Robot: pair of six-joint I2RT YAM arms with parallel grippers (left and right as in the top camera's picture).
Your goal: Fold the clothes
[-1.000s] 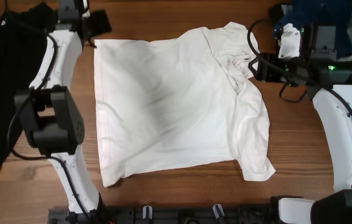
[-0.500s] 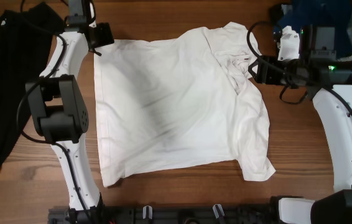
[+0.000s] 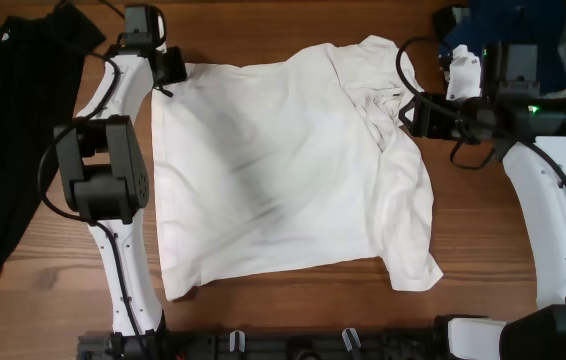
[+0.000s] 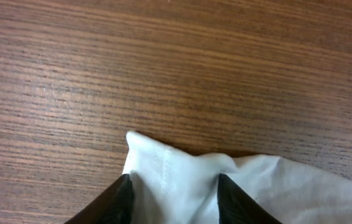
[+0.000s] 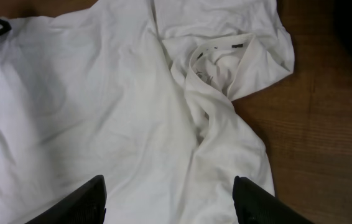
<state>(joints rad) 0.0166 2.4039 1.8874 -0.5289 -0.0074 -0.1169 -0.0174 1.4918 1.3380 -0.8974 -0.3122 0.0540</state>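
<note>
The clothes, a white T-shirt, lie spread flat on the wooden table, with the collar and a rumpled sleeve toward the right. My left gripper is at the shirt's far left corner. In the left wrist view that corner is bunched between the two black fingers, and the left gripper is closing on it. My right gripper hovers over the shirt's right side near the collar. Its jaws stand wide open above the fabric, holding nothing.
A long black garment lies along the table's left edge, beside the left arm. A navy-blue piece sits at the far right corner behind the right arm. Bare wood shows right of the shirt.
The left gripper has come down onto the shirt's far left corner, and its jaws have narrowed onto the fabric. The right arm has not moved.
</note>
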